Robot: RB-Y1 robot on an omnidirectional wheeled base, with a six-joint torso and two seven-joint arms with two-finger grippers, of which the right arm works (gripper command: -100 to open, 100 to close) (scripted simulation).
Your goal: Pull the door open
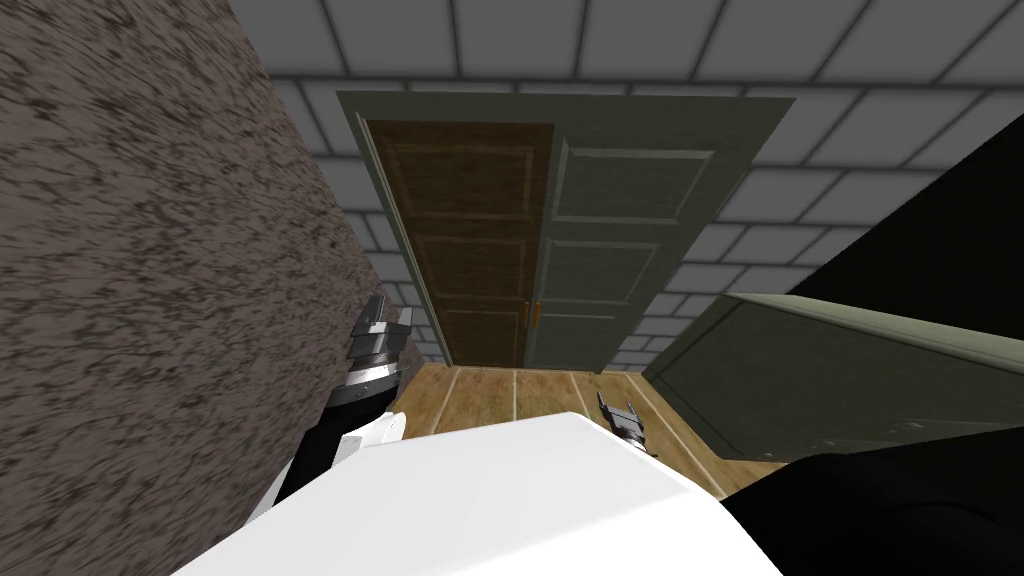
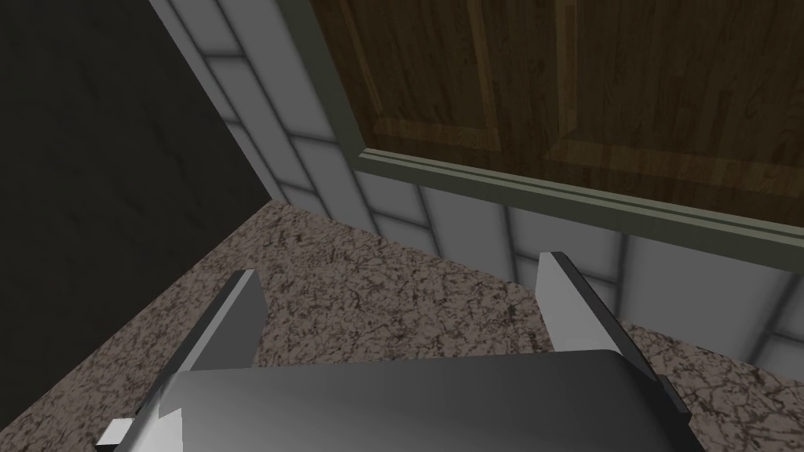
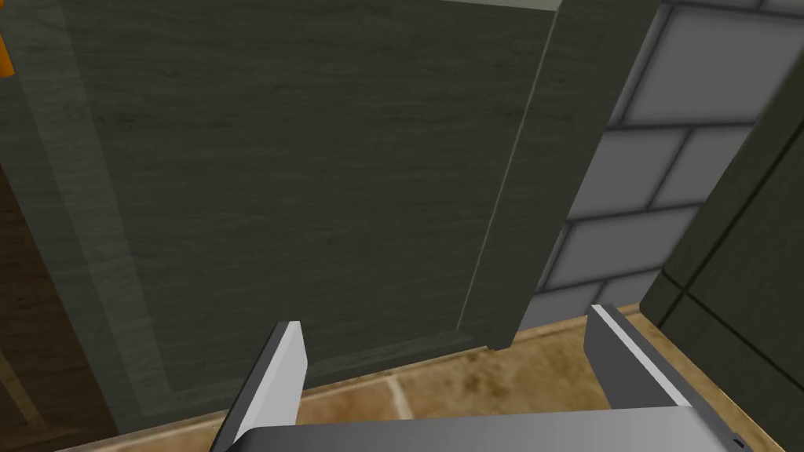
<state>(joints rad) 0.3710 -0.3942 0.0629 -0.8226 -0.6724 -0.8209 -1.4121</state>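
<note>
Far end of the plank floor [image 1: 520, 395]: a panelled double door [image 1: 555, 250] in a grey-green frame [image 1: 560, 108], set in a pale grey tiled wall [image 1: 760, 250].
Leaves: a brown wooden leaf [image 1: 465, 240] on the door's left half and a dull grey-green leaf [image 1: 610, 240] on its right half.
Door state: both leaves lie flush in the frame, shut as far as the head view tells.
Orange handles [image 1: 532, 314]: two small marks where the door's leaves meet. They are probably the pulls, though too small to give a shape.
Left gripper [image 1: 392, 312]: up high, short of the door's left side and close against a speckled brown-grey wall [image 1: 150, 250]. Its blades are spread wide with nothing between them.
Right gripper [image 1: 618, 405]: low, short of the door's right half. Its blades are wide apart and empty, and point toward the foot of the grey-green leaf.
Right of the door: a dull green cabinet-like block [image 1: 850, 385], with a black area [image 1: 940, 230] beyond it.
Progress: nothing done yet, by the look of it. Neither gripper touches a handle.
Left to do: close in on the door, take a handle, then draw that leaf back.
</note>
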